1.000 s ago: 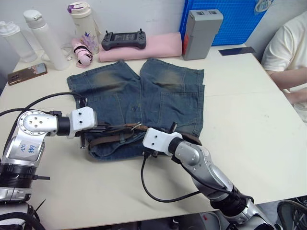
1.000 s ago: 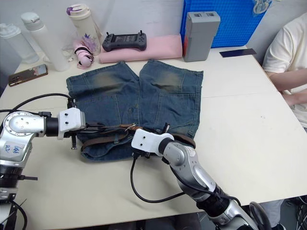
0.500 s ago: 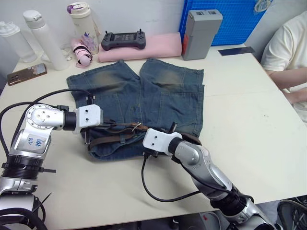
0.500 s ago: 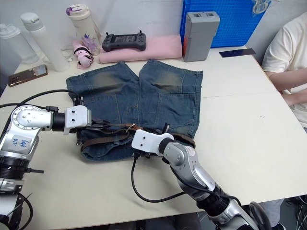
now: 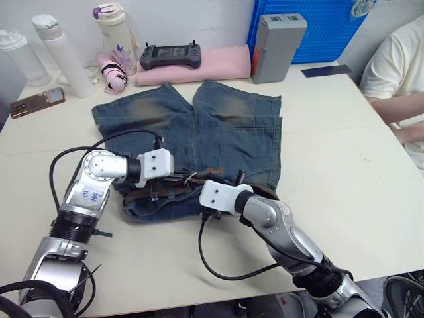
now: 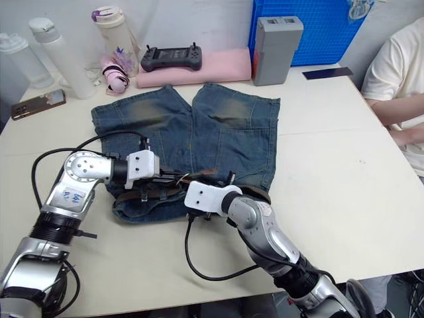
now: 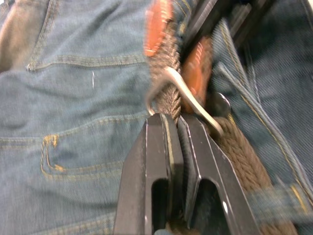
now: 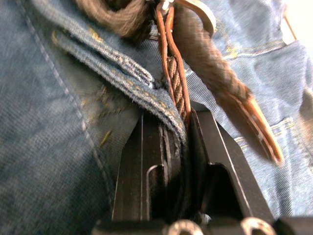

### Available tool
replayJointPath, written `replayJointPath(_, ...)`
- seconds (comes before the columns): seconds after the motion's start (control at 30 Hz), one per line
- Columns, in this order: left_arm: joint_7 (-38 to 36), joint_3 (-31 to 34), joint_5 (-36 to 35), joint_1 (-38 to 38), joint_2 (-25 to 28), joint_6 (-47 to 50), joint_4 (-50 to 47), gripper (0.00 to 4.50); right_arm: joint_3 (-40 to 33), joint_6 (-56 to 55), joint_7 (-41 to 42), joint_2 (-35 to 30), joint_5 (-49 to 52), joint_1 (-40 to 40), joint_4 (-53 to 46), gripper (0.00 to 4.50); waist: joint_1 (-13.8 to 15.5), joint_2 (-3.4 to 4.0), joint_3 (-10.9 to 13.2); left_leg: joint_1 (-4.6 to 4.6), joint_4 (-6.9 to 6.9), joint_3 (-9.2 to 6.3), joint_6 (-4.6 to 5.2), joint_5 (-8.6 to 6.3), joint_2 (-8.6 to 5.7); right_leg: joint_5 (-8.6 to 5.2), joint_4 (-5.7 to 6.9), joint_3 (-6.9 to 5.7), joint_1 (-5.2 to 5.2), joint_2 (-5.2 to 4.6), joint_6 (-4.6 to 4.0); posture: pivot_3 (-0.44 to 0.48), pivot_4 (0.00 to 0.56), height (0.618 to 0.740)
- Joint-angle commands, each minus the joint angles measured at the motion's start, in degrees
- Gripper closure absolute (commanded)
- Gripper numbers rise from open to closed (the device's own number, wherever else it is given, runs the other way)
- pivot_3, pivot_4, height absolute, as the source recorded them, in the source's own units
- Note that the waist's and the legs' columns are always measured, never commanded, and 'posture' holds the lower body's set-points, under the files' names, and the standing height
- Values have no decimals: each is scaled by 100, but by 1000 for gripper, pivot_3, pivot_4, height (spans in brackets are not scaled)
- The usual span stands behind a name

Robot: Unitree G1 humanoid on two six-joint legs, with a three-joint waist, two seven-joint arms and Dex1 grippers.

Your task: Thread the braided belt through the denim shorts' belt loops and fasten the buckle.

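Down at the waistband of the denim shorts [image 5: 218, 126], the left gripper [image 7: 178, 128] is pinched tight on the braided belt [image 7: 170, 100] right beside the buckle [image 7: 186, 100]; just right, the right gripper [image 8: 171, 128] is opening around belt and waistband edge.

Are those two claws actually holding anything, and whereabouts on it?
The left claw pinches the braided belt just behind the buckle; the right claw is opening around the belt and the waistband edge of the denim shorts.
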Motion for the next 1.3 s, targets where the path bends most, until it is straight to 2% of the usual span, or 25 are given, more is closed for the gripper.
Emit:
replayJointPath(0.03, 97, -165, 78, 152, -160, -17, -35, 4500, -889, 967, 814, -208, 912, 95, -1206, 1132, 66, 0, 0, 0, 3, 0, 0, 0, 0, 0, 0, 1, 0, 0, 0, 0, 150, 705)
replayJointPath(0.17, 172, -135, 46, 212, -233, 53, -100, 4500, -1637, 1538, 1213, -433, 1627, 60, -1741, 1132, 111, -1, 0, -3, 22, -6, 3, -2, 0, 1, 1, -1, 9, 0, 3, 0, 150, 705)
replayJointPath(0.37, 211, -160, 32, 249, -291, 71, -176, 4500, -2044, 1581, 905, -502, 1924, -226, -1426, 1132, 132, -1, -1, -2, 31, -6, 3, -2, 1, 2, 5, -1, 11, 0, 3, 0, 150, 705)
replayJointPath(0.6, 217, -173, 32, 282, -303, 127, -299, 4500, -1228, 509, 242, -862, 1283, -322, -803, 1132, 184, -2, -1, -2, 30, -2, 4, -2, -1, 2, 4, 0, 10, 0, 3, 0, 150, 705)
replayJointPath(0.9, 238, -167, 43, 298, -251, 173, -419, 4500, -590, -74, -7, -979, 863, -397, -423, 1132, 189, -2, -1, -4, 30, 0, 4, -2, -1, 2, 2, 0, 10, 0, 4, 0, 150, 705)
replayJointPath(1.0, 250, -163, 56, 299, -234, 178, -458, 4500, -492, -202, -30, -1012, 769, -382, -352, 1978, 187, -2, -1, -5, 30, -1, 4, -2, 0, 2, 2, -1, 9, 0, 4, 0, 150, 705)
replayJointPath(1.07, 262, -153, 48, 300, -233, 184, -492, 4500, -416, -255, -12, -1043, 692, -337, -320, 2812, 187, -2, -1, -5, 30, -1, 4, -2, 0, 2, 2, -1, 9, 0, 4, 0, 150, 705)
replayJointPath(1.17, 282, -140, 37, 304, -231, 205, -532, 4500, -369, -316, -7, -1071, 611, -251, -278, 4289, 188, -2, -1, -5, 30, -1, 4, -2, 0, 2, 2, -1, 9, 0, 4, 0, 150, 705)
replayJointPath(1.3, 296, -96, -23, 337, -214, 308, -589, 4500, -333, -312, -8, -1038, 546, -226, -278, 4401, 183, -2, -1, -5, 31, 0, 4, -2, 1, 2, 2, -1, 9, 0, 4, 0, 150, 705)
